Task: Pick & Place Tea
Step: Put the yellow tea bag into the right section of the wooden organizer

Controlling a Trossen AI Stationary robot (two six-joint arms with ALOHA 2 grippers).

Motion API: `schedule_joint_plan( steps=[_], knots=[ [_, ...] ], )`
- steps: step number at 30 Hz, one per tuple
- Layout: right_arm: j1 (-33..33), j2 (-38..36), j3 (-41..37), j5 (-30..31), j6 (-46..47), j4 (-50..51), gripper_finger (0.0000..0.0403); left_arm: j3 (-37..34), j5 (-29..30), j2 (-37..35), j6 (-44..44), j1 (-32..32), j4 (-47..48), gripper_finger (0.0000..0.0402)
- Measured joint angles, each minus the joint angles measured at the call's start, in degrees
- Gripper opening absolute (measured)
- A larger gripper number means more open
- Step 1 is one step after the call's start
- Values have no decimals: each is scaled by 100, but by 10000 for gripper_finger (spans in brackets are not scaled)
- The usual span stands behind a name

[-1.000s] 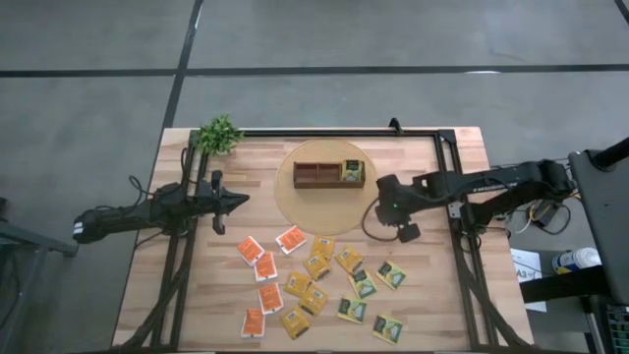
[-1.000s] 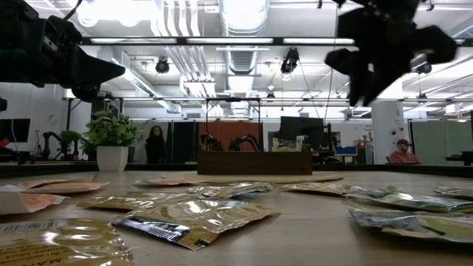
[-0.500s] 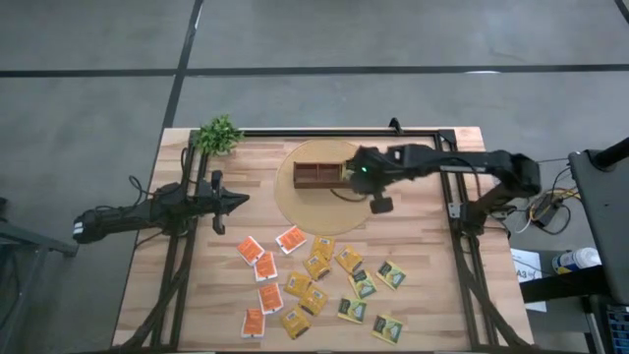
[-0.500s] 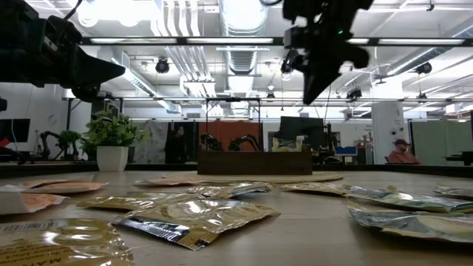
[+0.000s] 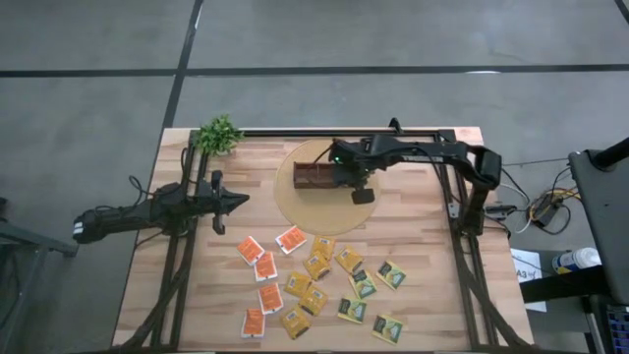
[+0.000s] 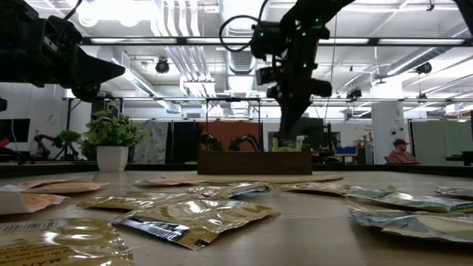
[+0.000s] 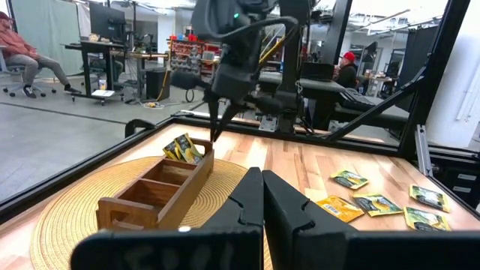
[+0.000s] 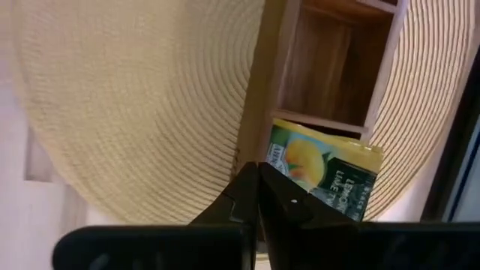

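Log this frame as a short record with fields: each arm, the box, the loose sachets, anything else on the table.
right gripper: shut, empty, over the wooden box's end compartment
left gripper: shut, empty, waiting on the table's left side
wooden box: three compartments, on a round woven mat
box contents: green tea sachets upright in the end compartment; the other two compartments show empty
loose sachets: orange, yellow and green, scattered on the near half of the table
other: small potted plant at the far left corner
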State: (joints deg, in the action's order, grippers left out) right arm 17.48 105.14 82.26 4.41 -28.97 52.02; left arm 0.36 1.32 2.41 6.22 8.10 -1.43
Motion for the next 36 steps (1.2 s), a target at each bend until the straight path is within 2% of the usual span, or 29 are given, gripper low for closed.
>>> schedule_joint_plan(
  steps=[20,24,36],
  knots=[
    [305,640,-16,37,47,-448,8,0,0,1,-2,2,-1,0],
    [310,763,-16,307,68,-451,8,0,0,-1,-2,2,-1,0],
    [375,914,-18,360,74,-593,8,0,0,0,-1,0,-1,0]
  ],
)
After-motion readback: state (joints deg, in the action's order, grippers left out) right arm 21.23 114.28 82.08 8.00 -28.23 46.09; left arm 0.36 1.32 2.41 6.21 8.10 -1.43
